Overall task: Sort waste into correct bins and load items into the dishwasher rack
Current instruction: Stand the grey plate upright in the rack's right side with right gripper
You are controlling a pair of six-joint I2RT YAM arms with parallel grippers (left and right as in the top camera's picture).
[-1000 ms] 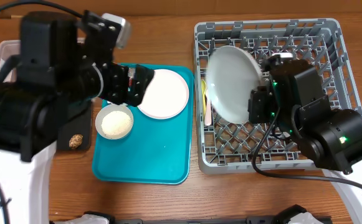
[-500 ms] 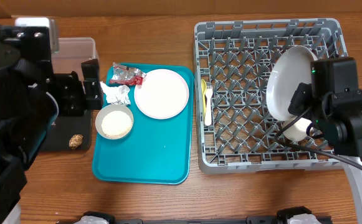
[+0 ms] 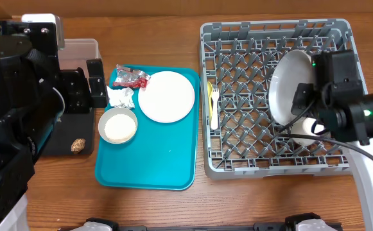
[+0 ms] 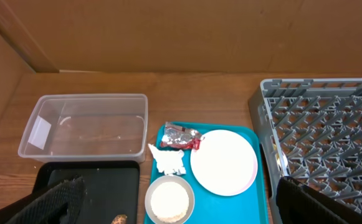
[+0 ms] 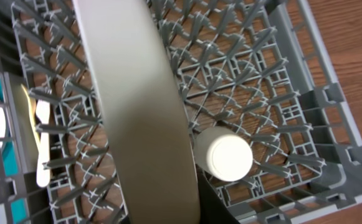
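Progress: I count cup [image 5: 224, 154], spoon [image 3: 210, 96], fork [image 3: 216, 106] in the dishwasher rack [image 3: 237, 32]; brown scrap [image 3: 78, 146] in the black tray [image 3: 64, 138].
Remaining: white plate [image 3: 167, 96], rice bowl [image 3: 118, 126], napkin [image 3: 120, 96], red wrapper [image 3: 131, 78] on the teal tray [image 3: 154, 160]; clear tub [image 4: 84, 124] empty.
Right claw [image 3: 300, 106]: clamped on the pale plate, rack's right side.
Plate attitude: on edge, leaning; face toward the spoon, long axis far-to-near.
Left claw [image 3: 97, 83]: wide, empty.

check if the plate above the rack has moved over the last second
Yes. The pale plate has shifted right across the dishwasher rack, away from the yellow spoon toward the rack's right wall.
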